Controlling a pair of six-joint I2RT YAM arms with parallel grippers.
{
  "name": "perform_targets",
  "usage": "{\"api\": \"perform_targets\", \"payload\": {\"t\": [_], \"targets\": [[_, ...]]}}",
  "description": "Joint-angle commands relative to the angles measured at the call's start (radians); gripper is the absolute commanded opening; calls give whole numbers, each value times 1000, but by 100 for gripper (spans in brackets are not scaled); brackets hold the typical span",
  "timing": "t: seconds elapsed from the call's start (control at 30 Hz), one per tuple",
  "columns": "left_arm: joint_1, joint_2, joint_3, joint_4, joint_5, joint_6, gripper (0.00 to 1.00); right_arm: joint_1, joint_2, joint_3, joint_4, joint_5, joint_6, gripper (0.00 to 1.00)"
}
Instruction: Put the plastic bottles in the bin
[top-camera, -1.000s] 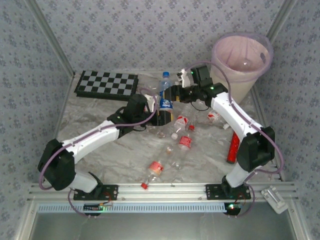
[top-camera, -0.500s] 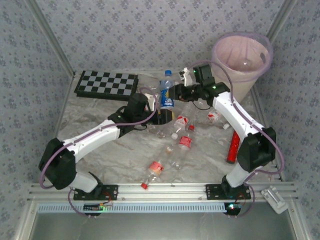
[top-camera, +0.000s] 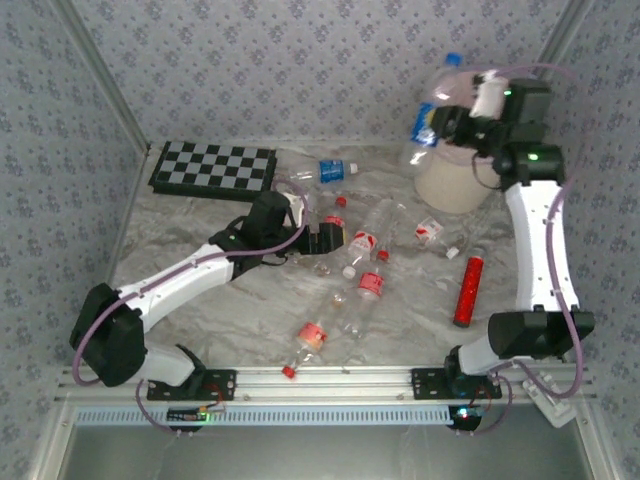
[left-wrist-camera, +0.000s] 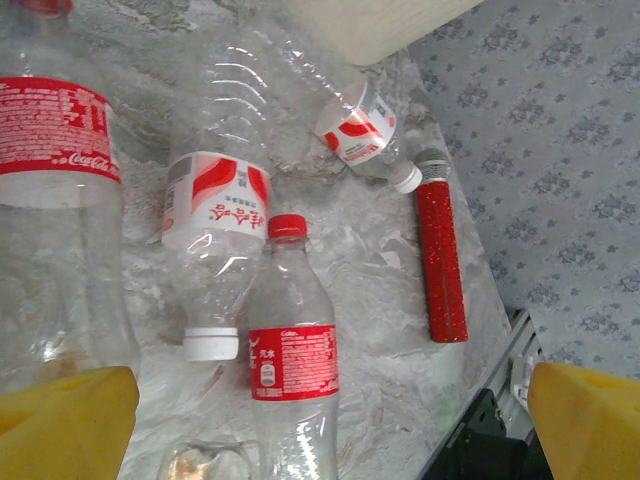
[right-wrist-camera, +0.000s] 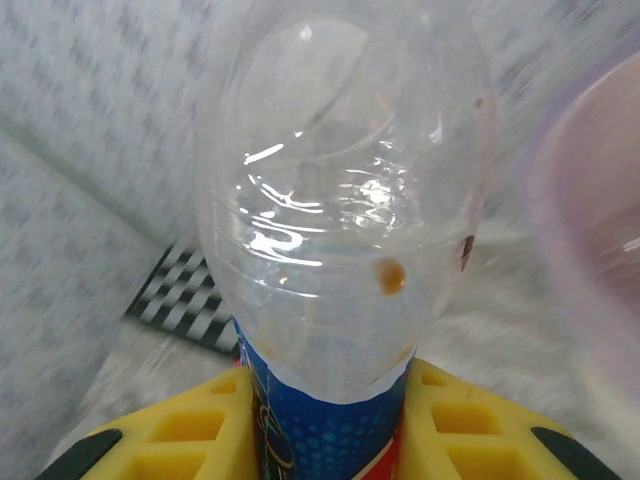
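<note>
High at the back right, my right gripper (top-camera: 458, 124) is shut on a clear plastic bottle (top-camera: 430, 112) with a blue label and blue cap, held just left of and above the bin (top-camera: 455, 188). In the right wrist view the bottle (right-wrist-camera: 345, 220) sits between the yellow fingers (right-wrist-camera: 170, 430), with the blurred pink bin liner (right-wrist-camera: 600, 230) to its right. My left gripper (top-camera: 325, 238) is open low over the bottle pile. Its view has a red-capped, red-label bottle (left-wrist-camera: 293, 370) between the wide-apart pads (left-wrist-camera: 60, 420), a white-capped bottle (left-wrist-camera: 215, 215) and a Coca-Cola bottle (left-wrist-camera: 55, 200).
More bottles lie across the marble table: a blue-label one (top-camera: 325, 172), several red-label ones (top-camera: 370, 285) (top-camera: 310, 340) (top-camera: 428, 232). A solid red tube (top-camera: 468, 290) lies at the right. A checkerboard (top-camera: 212, 168) sits at the back left. Patterned walls enclose the table.
The left gripper opened and let go of the upright blue-label bottle. The right gripper shut on it and lifted it up and right to the bin.
</note>
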Motion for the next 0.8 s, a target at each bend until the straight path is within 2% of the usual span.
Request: {"api": "perform_targets", "payload": {"t": [0.0,0.1,0.27,0.33,0.47,0.77], "targets": [[6,-12,-1,1,-11,-20,100,-73,-3,64,83,112,-45,17],[6,4,-4,10,-8,-50,98,-115,37,136,121,189,-100,17],[8,17,-20,0,-38,-107,97,-96,137,217,133,384,-273,15],[13,14,-22,-26,-66,-109,96,-86,184,236,133,426,-312,12],[14,30,-29,-83,-119,-111,94,-56,330,382,-2,542,-424,9],[16,31,-77,-108,-175,-146,94,-79,658,722,-266,552,-447,2]]}}
